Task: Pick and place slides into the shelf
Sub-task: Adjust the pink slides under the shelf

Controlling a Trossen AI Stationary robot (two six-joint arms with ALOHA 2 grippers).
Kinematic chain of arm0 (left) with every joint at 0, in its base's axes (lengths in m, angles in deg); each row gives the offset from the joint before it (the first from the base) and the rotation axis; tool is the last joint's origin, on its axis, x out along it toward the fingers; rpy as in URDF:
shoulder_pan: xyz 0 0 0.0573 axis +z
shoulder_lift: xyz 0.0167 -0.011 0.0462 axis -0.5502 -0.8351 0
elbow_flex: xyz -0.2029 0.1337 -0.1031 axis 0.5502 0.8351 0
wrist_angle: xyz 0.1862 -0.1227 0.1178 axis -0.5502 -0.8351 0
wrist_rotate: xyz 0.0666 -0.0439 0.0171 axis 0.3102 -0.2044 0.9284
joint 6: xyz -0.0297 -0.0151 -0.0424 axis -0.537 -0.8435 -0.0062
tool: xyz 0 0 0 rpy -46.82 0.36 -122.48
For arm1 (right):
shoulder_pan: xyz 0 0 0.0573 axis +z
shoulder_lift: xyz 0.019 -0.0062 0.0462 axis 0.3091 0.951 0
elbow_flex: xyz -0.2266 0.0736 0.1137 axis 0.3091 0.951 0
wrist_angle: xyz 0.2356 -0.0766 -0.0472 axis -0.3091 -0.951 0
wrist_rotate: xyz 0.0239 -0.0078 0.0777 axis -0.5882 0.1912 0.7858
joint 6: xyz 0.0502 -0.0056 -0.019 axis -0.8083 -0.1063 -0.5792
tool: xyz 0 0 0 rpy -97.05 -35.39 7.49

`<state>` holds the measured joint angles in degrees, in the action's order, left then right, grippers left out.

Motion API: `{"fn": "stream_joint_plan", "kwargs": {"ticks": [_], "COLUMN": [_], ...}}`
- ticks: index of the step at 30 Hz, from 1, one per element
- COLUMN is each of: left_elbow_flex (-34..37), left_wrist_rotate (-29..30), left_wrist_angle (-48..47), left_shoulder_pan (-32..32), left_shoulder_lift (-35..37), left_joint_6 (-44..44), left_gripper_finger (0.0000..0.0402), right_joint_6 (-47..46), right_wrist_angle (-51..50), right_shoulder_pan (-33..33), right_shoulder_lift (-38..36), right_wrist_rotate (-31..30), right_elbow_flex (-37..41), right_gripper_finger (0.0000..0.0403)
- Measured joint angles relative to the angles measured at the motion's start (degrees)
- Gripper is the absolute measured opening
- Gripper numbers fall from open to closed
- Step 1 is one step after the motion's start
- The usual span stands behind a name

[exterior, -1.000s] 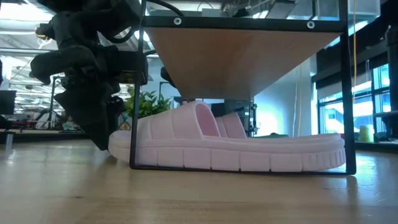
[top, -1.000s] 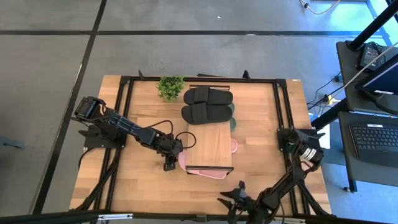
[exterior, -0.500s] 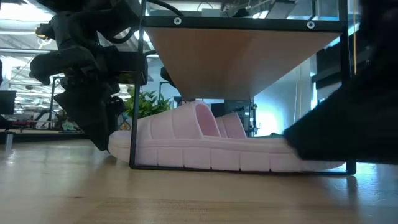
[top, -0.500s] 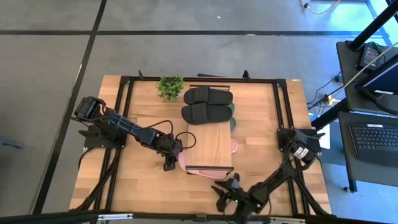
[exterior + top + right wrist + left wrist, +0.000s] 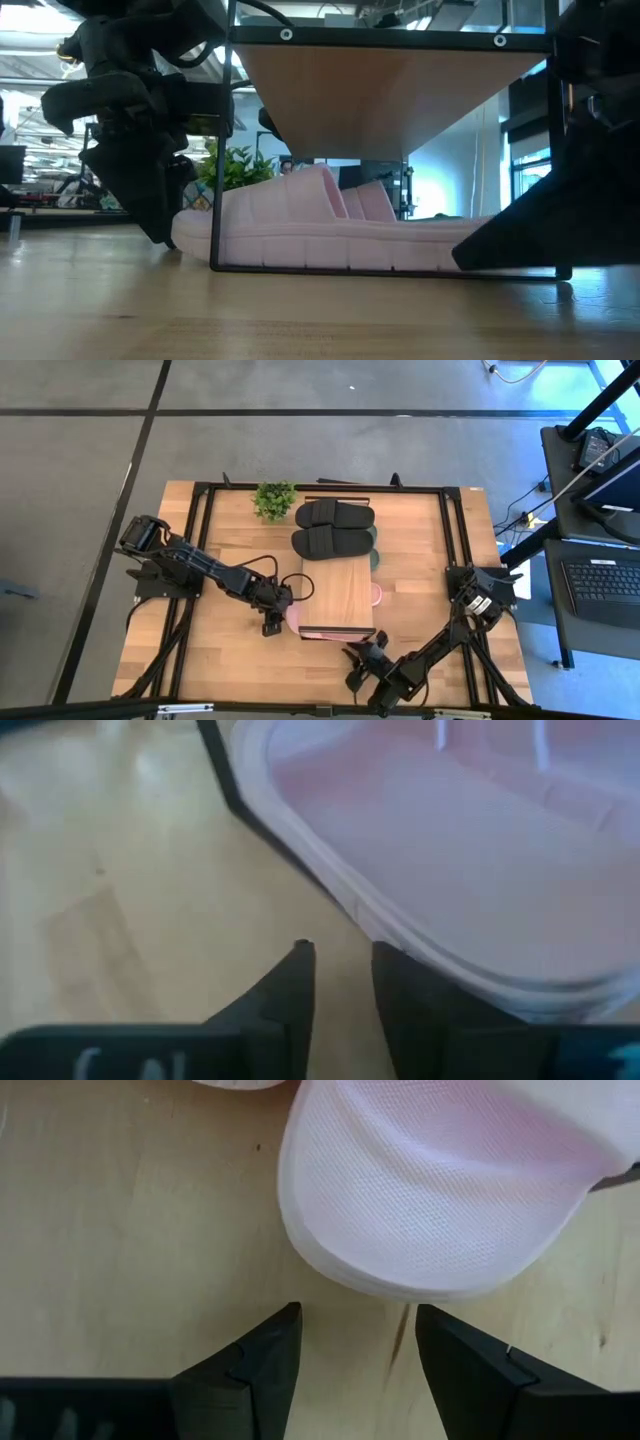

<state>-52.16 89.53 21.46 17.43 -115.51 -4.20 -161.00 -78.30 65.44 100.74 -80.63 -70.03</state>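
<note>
From my seat I see a grey floor (image 5: 90,460) crossed by dark lines around the wooden tabletop (image 5: 230,650). A laptop (image 5: 605,580) sits on a dark desk (image 5: 600,645) alongside. Beyond the table, tall windows (image 5: 530,175) glow blue.

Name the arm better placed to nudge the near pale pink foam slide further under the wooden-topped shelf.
Right: the right hand sits beside the pale pink foam slide's protruding long edge; the left hand is only at its end.

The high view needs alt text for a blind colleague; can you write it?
A shelf covers a pale pink pair, with a black pair on top of it. The left claw sits open at the pink slides' end, and the right claw is near the shelf's front.
</note>
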Motion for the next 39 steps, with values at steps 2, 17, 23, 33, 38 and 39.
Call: {"fn": "stream_joint_plan", "kwargs": {"ticks": [2, 17, 23, 33, 38, 39], "left_elbow_flex": [0.0, 0.0, 0.0, 0.0, 0.0, 0.0], "left_wrist_rotate": [0.0, -2.0, -5.7, -2.6, -1.4, -1.5], "left_wrist_angle": [0.0, 1.3, 2.2, 9.4, 9.4, 9.4], "left_shoulder_pan": [0.0, 0.0, -1.1, -1.8, -1.7, -1.7], "left_shoulder_lift": [0.0, 0.0, 0.0, 0.0, 0.0, 0.0], "left_joint_6": [-0.8, -5.6, -6.2, -8.2, -8.2, -8.2], "left_gripper_finger": [0.0189, 0.0189, 0.0189, 0.0189, 0.0189, 0.0189], "right_joint_6": [0.0, 0.1, 0.1, 0.3, 0.3, 0.3], "right_wrist_angle": [-3.5, -7.3, -7.8, -8.6, -8.7, -8.7], "right_shoulder_pan": [-0.4, -1.3, -2.2, -2.9, -2.9, -2.9], "right_shoulder_lift": [0.0, 0.0, 0.0, 0.0, 0.0, 0.0], "right_wrist_rotate": [-0.2, 1.8, 1.8, 1.9, 1.9, 1.9], "right_elbow_flex": [-1.0, -1.6, -1.6, -1.6, -1.6, -1.6], "right_gripper_finger": [0.0085, 0.0006, 0.0008, 0.0009, 0.0009, 0.0009]}}
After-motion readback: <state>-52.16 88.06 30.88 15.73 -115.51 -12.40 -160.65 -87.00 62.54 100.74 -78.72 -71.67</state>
